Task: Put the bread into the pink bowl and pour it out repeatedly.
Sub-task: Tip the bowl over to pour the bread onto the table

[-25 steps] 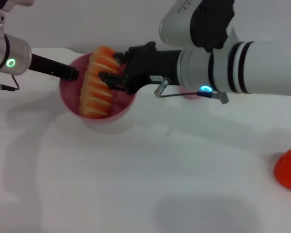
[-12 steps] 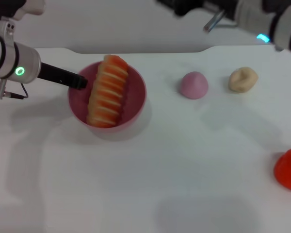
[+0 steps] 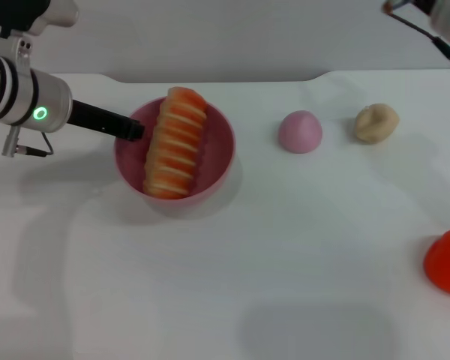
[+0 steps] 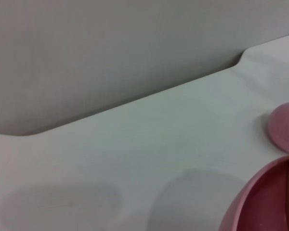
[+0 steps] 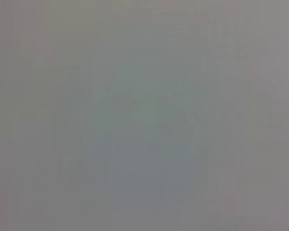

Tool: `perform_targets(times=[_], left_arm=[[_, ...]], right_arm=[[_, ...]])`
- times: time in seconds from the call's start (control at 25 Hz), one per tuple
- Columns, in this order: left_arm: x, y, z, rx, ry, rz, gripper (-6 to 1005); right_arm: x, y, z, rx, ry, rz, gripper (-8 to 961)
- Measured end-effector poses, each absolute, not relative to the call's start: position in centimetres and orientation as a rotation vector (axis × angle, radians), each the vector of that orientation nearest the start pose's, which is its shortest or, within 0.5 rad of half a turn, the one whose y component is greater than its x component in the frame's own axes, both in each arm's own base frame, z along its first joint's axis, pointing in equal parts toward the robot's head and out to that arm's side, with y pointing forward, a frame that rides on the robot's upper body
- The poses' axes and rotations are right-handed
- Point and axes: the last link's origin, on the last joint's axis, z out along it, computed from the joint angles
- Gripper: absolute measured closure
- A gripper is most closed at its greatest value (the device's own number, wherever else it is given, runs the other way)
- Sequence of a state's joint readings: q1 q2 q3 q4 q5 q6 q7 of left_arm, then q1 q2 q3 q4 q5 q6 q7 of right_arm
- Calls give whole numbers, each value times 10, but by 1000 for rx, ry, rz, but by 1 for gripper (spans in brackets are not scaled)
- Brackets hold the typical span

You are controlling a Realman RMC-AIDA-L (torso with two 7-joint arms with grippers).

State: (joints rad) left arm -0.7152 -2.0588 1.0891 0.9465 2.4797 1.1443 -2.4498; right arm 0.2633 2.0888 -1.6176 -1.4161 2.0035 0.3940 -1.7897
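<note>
The bread (image 3: 175, 142) is seen lying striped side up inside the pink bowl (image 3: 217, 161), one end propped on the far rim. The bowl is held at its rim by the left gripper (image 3: 133, 131), whose jaws are clenched on that edge. To the bowl's right on the white counter (image 3: 247, 285), a small pink dome (image 3: 300, 131) is set, a beige knotted bun (image 3: 376, 122) beyond it, and a red object (image 3: 446, 261) farther off. The right gripper is not seen

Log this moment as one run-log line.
bread: in pink bowl | left gripper: on bowl rim | right arm: top right corner, gripper out of view
</note>
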Motion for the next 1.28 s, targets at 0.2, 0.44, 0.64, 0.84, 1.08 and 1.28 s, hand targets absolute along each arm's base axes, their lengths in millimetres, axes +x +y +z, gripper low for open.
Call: perform_targets(times=[0.2,0.44,0.64,0.84,1.08,1.28], left_arm=[[-211,424,6,-2359,-1132,-18,952],[-200,426,-1,-2390,-1121,-63,951],[-182,425,-19,-2444,-1038,-86,951],[-169,424,-37,-2473,-958,-102,951],[-153,424,-65,-2457,-792,-143,951],[-145,423,-79,-2417,-677,-184,951]], right_arm=[[156,373,55,-1929,235,1138,405],[192,362,74,-1804,111,1148,402],[234,362,99,-1682,161,1040,399],[272,359,119,-1564,185,912,396],[292,358,143,-1451,196,859,393],[295,360,148,-1422,205,857,391]])
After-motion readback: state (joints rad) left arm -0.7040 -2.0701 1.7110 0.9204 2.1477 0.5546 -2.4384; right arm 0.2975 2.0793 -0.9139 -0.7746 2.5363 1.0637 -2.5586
